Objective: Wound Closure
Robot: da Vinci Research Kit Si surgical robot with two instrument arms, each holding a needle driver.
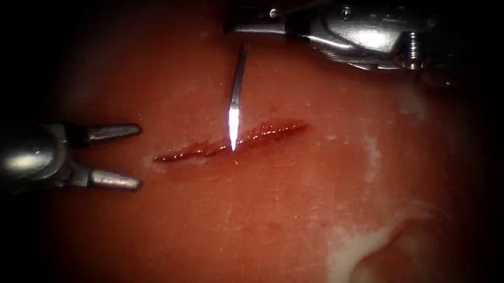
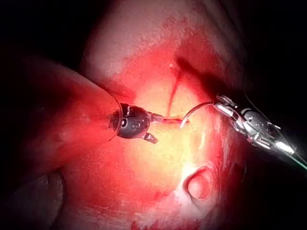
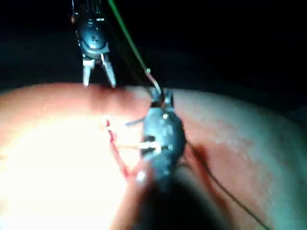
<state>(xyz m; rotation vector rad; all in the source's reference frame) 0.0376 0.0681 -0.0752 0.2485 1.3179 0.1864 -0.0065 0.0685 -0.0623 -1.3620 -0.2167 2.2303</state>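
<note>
The left tool point(image 1: 116, 156) lies low at the left of the endoscope view, well to the left of the cut point(image 1: 232, 141). Its two jaws stand apart in a wide fork and hold nothing; the tips point toward the left end of the cut without touching it.

The tissue point(image 1: 271, 217) carries a pale fatty patch point(image 1: 349, 256) with a rounded dimple near the front right, well clear of both tools.

The cut runs slantwise across the middle of the tissue, lined with red fluid point(image 1: 188, 151). The needle point(image 1: 235, 103) stands over it: the bright pointed end sits at the cut, about midway along its length, and the darker body rises away toward the right tool. Whether the point has entered the tissue cannot be told from the endoscope view. In the left wrist view the needle point(image 2: 194, 112) shows as a curved hook, its point down at the cut line and its rear end in the right tool point(image 2: 225, 106).

Farthest back, the right tool point(image 1: 238, 27) comes in from the right. Its jaws are closed on the needle near its rear end. A thin green thread point(image 3: 125, 36) trails back along this tool in the left wrist view.
</note>
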